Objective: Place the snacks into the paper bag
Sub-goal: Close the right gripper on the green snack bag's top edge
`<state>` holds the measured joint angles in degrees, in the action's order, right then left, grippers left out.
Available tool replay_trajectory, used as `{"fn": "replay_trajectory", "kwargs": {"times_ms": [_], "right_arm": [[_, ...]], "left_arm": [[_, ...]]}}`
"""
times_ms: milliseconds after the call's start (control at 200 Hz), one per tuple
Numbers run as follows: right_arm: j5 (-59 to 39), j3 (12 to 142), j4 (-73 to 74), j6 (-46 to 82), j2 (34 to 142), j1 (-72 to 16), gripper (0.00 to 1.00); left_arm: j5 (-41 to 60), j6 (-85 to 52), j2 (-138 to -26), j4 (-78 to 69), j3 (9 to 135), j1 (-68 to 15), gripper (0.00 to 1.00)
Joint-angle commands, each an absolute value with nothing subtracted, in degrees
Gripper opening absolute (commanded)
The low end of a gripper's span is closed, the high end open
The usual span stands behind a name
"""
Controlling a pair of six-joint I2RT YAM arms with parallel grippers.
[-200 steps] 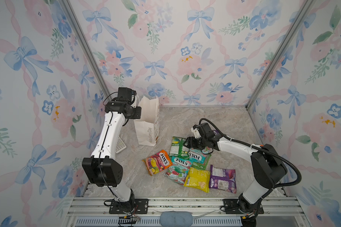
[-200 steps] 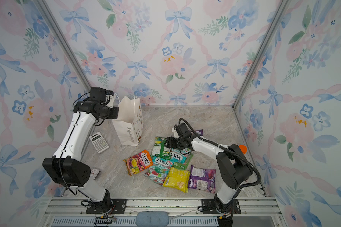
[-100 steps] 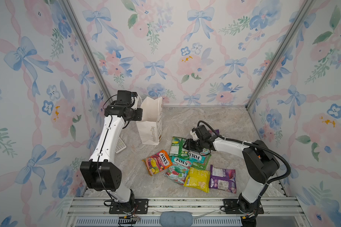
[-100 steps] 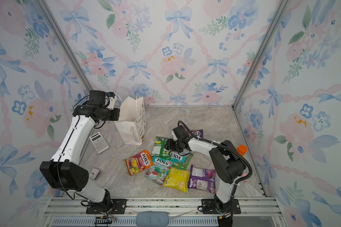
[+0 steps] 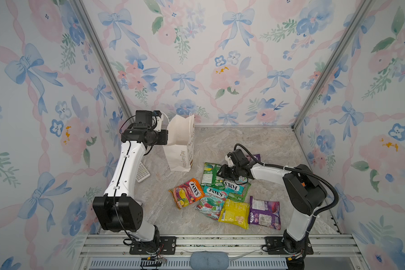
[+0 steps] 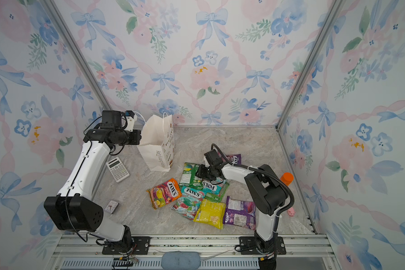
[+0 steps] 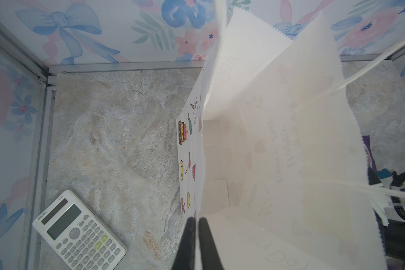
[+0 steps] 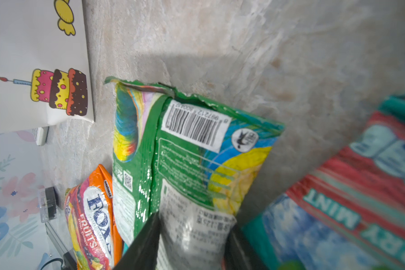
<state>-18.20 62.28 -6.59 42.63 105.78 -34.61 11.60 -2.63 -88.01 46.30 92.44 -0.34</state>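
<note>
The white paper bag stands open at the back left, leaning a little. My left gripper is shut on its rim, and the bag looks empty inside. The snacks lie in a heap: a green packet, an orange FOX'S packet, two teal ones, a yellow one and a purple one. My right gripper is down on the green packet, its fingers closing around a fold of it. Another purple packet peeks out behind that arm.
A calculator lies on the floor left of the bag. A small clock sits near the left arm's base. An orange-capped bottle and a pink pig toy stand by the right wall.
My left gripper has pulled the bag's rim to the right and the bag has shifted with it. My right gripper has settled onto the green packet and its jaws are closing in.
</note>
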Motion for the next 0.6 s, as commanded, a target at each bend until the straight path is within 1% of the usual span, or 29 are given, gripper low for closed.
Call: {"fn": "replay_trajectory", "kwargs": {"times_ms": [0, 135, 265, 295, 480, 595], "right_arm": [[-19.0, 62.8, -5.9, 43.2, 105.7, -35.1, 0.35], [-19.4, 63.1, -5.9, 43.1, 104.6, -35.0, 0.22], [-20.1, 63.4, -6.1, 42.8, 103.6, -34.7, 0.03], [-20.4, 63.5, -6.1, 42.8, 103.4, -34.6, 0.0], [-21.0, 66.1, -9.2, 40.7, 101.2, -34.4, 0.0], [-19.2, 68.6, -13.1, 38.3, 98.1, -34.4, 0.0]], "left_arm": [[14.1, -3.3, -86.9, 45.1, 91.9, 0.1, 0.0], [15.3, -3.3, -86.7, 44.5, 91.5, 0.2, 0.0], [16.0, -3.6, -86.7, 44.4, 91.4, 0.2, 0.0], [16.2, -3.5, -86.7, 44.3, 91.3, 0.2, 0.0], [16.4, -3.6, -86.4, 43.9, 90.9, 0.2, 0.0], [16.7, -3.6, -86.3, 43.6, 90.7, 0.2, 0.0]]}}
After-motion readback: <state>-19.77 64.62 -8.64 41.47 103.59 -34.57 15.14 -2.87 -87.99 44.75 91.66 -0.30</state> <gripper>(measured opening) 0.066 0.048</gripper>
